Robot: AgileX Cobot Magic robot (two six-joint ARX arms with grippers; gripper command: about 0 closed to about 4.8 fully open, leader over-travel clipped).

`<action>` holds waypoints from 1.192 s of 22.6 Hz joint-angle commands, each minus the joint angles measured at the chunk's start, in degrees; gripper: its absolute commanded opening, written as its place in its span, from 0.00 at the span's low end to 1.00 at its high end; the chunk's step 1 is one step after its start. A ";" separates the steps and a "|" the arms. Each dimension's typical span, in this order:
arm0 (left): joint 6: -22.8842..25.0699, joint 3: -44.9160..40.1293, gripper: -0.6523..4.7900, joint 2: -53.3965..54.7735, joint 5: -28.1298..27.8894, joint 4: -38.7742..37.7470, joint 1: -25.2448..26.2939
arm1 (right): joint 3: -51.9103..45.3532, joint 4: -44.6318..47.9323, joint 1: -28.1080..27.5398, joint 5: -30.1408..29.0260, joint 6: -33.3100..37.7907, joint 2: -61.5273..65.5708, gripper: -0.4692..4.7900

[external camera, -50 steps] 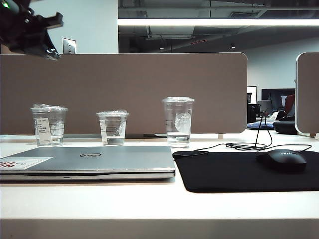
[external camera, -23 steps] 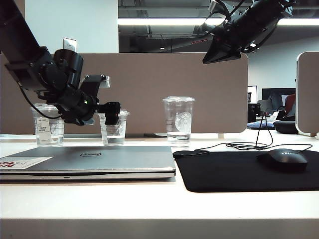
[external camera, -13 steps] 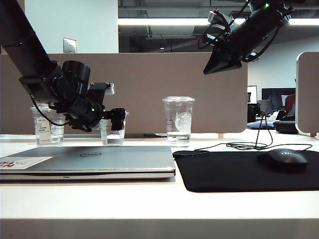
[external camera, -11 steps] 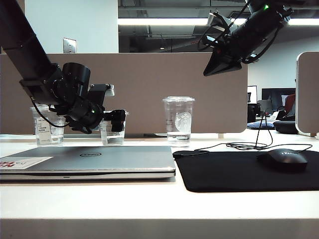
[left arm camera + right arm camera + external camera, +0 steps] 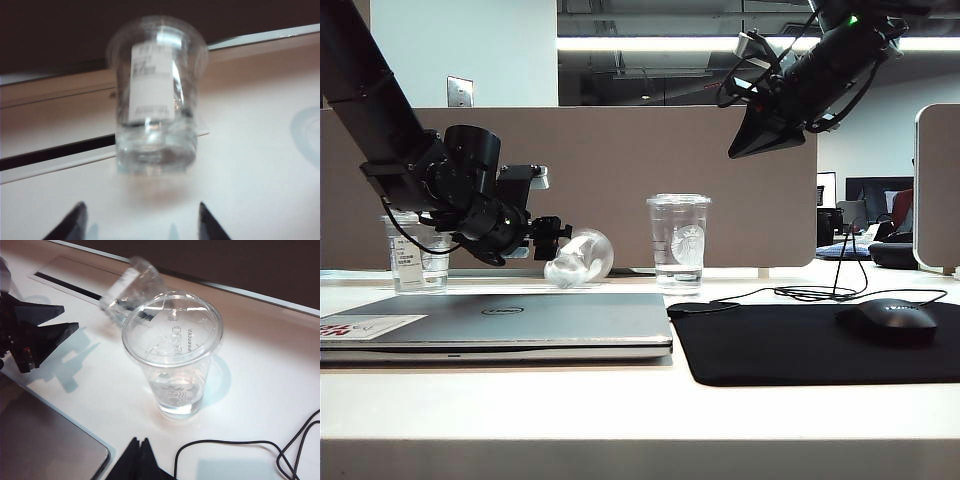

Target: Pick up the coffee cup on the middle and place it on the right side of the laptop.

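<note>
— Where's the small, narrow clear plastic coffee cup (image 5: 579, 258) with the white patch?

— Tipped over, leaning toward the far side of the white counter (image 5: 620, 400), just behind the far edge of the thin silver-grey Dell laptop (image 5: 500, 322). The left end effector (image 5: 552, 236) sits right at its base. From the left wrist camera the cup (image 5: 156, 95) lies just ahead of the two dark fingertips (image 5: 75, 222), which stand apart; nothing is between them, so it's released, not grasping.

— Any room on the laptop's right?

— A flat black mouse pad (image 5: 810, 340) lies close beside the laptop's right edge, with a black mouse (image 5: 885, 322) on it and a thin black cable (image 5: 820, 292) looping behind. Bare counter shows along the near edge.

— What else is around?

— A tall clear cup with the round siren logo (image 5: 677, 241) stands upright to the right of the tipped cup, and a wider clear cup with a long white sticker (image 5: 415, 255) at far left. A brown partition panel (image 5: 620, 170) walls off the back.

— And the arms?

— The left reaches low over the laptop, roughly level. The right end effector (image 5: 760, 128) hangs high above the logo cup, angled down; its fingertips (image 5: 139, 460) look clenched together, empty.
</note>
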 commanded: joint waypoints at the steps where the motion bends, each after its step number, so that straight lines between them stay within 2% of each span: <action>1: 0.04 0.44 0.62 -0.35 0.02 0.79 0.09 | 0.35 0.68 0.00 -0.04 -0.20 -0.37 0.08; 8: 0.46 0.42 0.61 -0.70 0.04 1.14 0.15 | 0.35 1.16 -0.07 0.11 -1.60 -0.37 0.08; 9: 0.44 0.35 0.54 -1.25 0.35 0.92 0.20 | 0.35 1.62 -0.07 0.11 -1.60 -0.37 0.08; 11: 0.22 0.20 0.25 -4.81 0.52 -1.57 0.26 | 0.37 3.43 -0.11 0.09 -1.60 -0.39 0.08; 13: 0.11 -1.75 0.20 -11.13 0.63 -3.74 0.17 | 0.50 4.57 -0.24 -0.02 -1.57 -0.57 0.08; 14: -1.44 -5.09 0.14 -16.61 0.68 -5.38 0.07 | 0.48 3.63 -0.26 0.61 -1.55 -1.18 0.08; 19: -3.91 -23.06 0.12 -33.68 0.70 -1.42 0.07 | 0.31 -2.97 -0.26 8.22 -1.55 -5.31 0.08; 22: -3.89 -35.60 0.12 -45.66 0.85 0.28 0.02 | -2.32 -2.78 -0.33 9.14 -1.51 -9.25 0.08; 25: -4.94 -52.65 0.12 -64.50 1.90 -4.48 -0.22 | -12.70 1.49 0.48 8.92 -1.49 -17.88 0.08; 27: -4.94 -59.39 0.11 -72.37 1.90 -4.61 -0.20 | -18.38 2.56 0.85 8.92 -1.46 -22.03 0.08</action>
